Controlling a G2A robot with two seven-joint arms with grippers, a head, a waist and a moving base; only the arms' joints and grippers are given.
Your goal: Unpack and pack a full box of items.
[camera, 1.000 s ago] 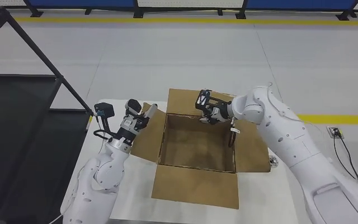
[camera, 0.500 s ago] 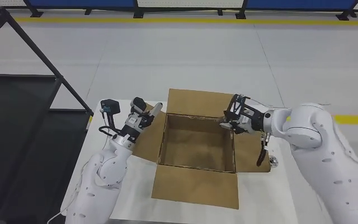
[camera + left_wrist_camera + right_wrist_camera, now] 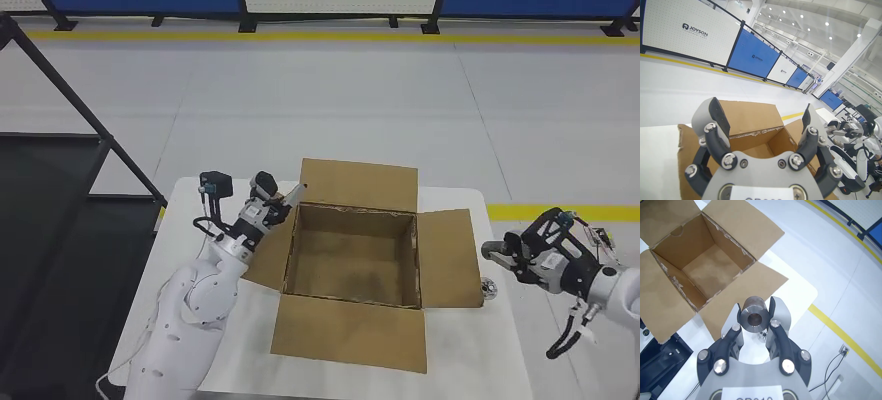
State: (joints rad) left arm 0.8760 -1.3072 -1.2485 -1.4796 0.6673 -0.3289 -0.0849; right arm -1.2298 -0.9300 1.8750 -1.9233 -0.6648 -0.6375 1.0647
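I'm watching the right gripper hanging beside the right flap of the open cardboard box, its jaws clamping a hollow metal cylinder above the edge of the table. The left gripper is hovering over the box's left flap, its jaws standing wide apart. The box is sitting mid-table.

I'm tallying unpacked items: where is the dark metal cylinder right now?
In the top view, the dark metal cylinder is held in the right gripper, just beyond the cardboard box's right flap, near a small shiny metal part at the table's right edge.
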